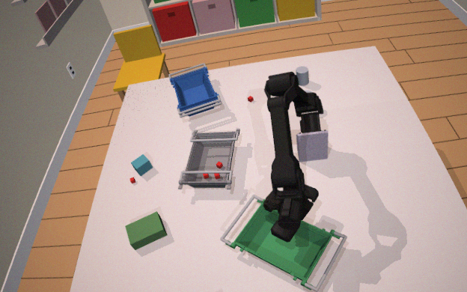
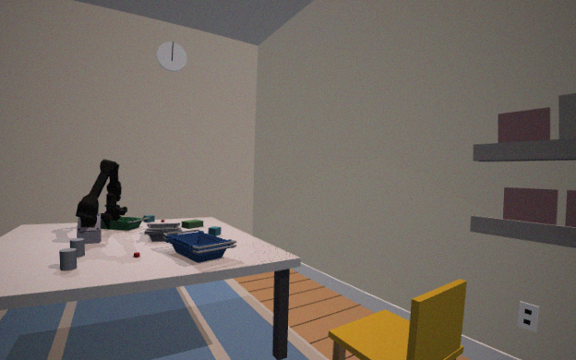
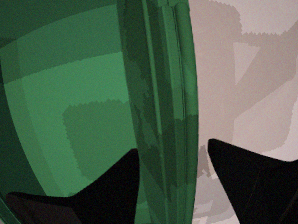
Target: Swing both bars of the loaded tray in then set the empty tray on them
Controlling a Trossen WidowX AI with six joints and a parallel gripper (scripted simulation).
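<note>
The grey tray (image 1: 230,159) (image 2: 162,234) stands mid-table with three red blocks (image 1: 219,165) inside. Its far wire bar (image 1: 214,139) and near wire bar (image 1: 206,172) both lie inward across its top. The empty green tray (image 1: 258,251) (image 2: 126,224) (image 3: 92,65) stands in front, turned at an angle. Its bars (image 1: 238,218) (image 1: 331,263) stick out past its ends. My gripper (image 3: 173,149) is partly open over the green tray's long side nearest my base. One finger is inside the wall and one outside, with a gap showing at the outer finger. In the top view the fingertips are hidden.
A blue tray (image 1: 195,90) (image 2: 198,246) with wire bars stands at the back left. A teal block (image 1: 141,165), a green block (image 1: 146,230) and a loose red block (image 1: 132,180) lie on the left. Another red block (image 1: 250,99) and a grey cylinder (image 1: 302,75) are at the back.
</note>
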